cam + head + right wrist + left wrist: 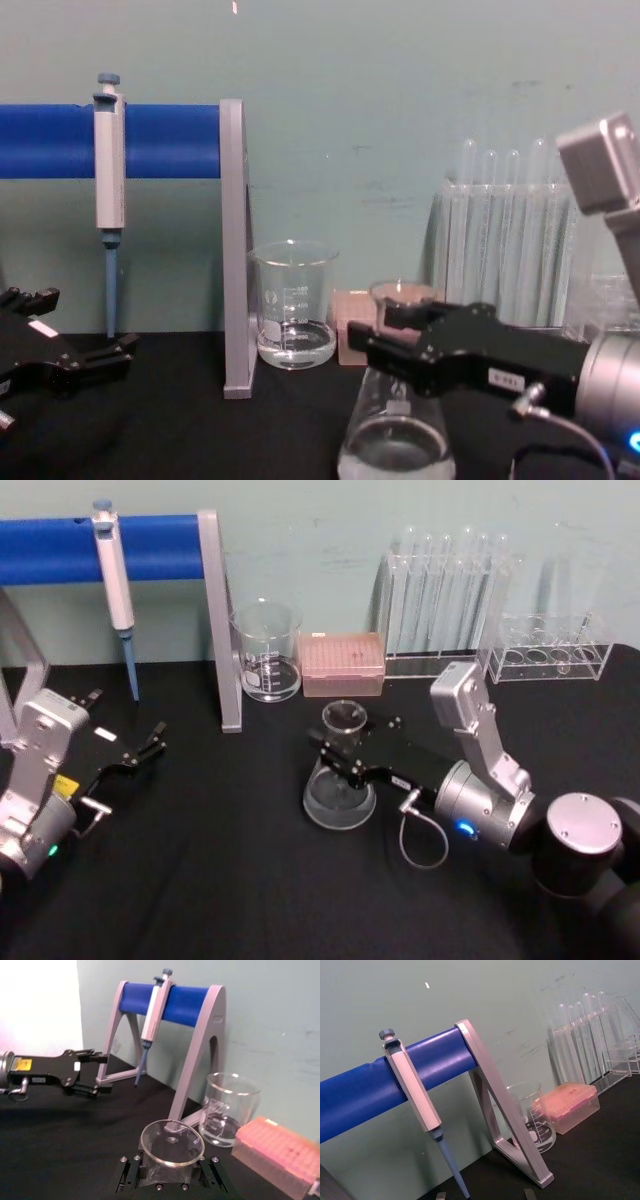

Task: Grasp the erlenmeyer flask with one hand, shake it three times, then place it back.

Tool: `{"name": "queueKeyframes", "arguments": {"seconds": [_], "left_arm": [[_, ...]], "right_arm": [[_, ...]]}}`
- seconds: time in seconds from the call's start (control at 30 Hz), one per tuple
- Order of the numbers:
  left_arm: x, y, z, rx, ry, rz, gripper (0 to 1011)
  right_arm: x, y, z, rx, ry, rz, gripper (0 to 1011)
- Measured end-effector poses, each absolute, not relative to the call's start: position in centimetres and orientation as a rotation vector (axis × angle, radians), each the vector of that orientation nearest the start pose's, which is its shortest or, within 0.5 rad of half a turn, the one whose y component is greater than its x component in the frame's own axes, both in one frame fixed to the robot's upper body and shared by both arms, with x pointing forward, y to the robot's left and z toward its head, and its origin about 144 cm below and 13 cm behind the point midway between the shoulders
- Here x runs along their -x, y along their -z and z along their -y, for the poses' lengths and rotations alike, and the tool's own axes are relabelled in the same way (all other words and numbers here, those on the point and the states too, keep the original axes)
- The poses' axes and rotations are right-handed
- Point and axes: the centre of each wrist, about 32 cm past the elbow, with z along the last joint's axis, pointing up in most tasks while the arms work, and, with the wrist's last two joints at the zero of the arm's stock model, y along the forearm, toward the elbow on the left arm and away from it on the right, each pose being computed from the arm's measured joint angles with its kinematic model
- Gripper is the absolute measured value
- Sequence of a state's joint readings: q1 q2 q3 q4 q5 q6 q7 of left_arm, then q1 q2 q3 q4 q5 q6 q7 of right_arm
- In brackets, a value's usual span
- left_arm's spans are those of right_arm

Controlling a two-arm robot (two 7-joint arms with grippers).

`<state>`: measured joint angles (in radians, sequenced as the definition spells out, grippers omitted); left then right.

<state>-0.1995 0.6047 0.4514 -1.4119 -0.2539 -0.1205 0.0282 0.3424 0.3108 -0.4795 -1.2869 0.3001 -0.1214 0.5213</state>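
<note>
The erlenmeyer flask (340, 798) is clear glass and stands on the black table near the middle, with a little clear liquid in its wide base (397, 440). My right gripper (345, 742), black with a small white label and a silver wrist, reaches in from the right and is shut on the flask's neck just under the flared rim (172, 1142). Its fingers (132, 1175) press on both sides of the neck. In the chest view the right gripper (390, 335) sits above the cone. My left gripper (143, 748) rests open at the far left, well away from the flask.
Behind the flask stand a glass beaker (267, 650) and a pink tip box (343, 663). A grey stand with a blue bar (215, 620) carries a pipette (115, 580) at the back left. Test tube racks (445, 600) line the back right.
</note>
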Motion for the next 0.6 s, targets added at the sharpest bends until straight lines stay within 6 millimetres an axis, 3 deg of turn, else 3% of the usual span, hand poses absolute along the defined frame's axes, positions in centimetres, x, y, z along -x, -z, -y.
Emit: {"name": "queueKeyframes", "arguments": {"seconds": [0.6], "left_arm": [[-48.9, -114.0, -31.0, -0.304, -1.248, 0.285, 1001]], "right_arm": [[-52.8, -120.5, 21.4, 0.006, 0.799, 0.172, 457]]}}
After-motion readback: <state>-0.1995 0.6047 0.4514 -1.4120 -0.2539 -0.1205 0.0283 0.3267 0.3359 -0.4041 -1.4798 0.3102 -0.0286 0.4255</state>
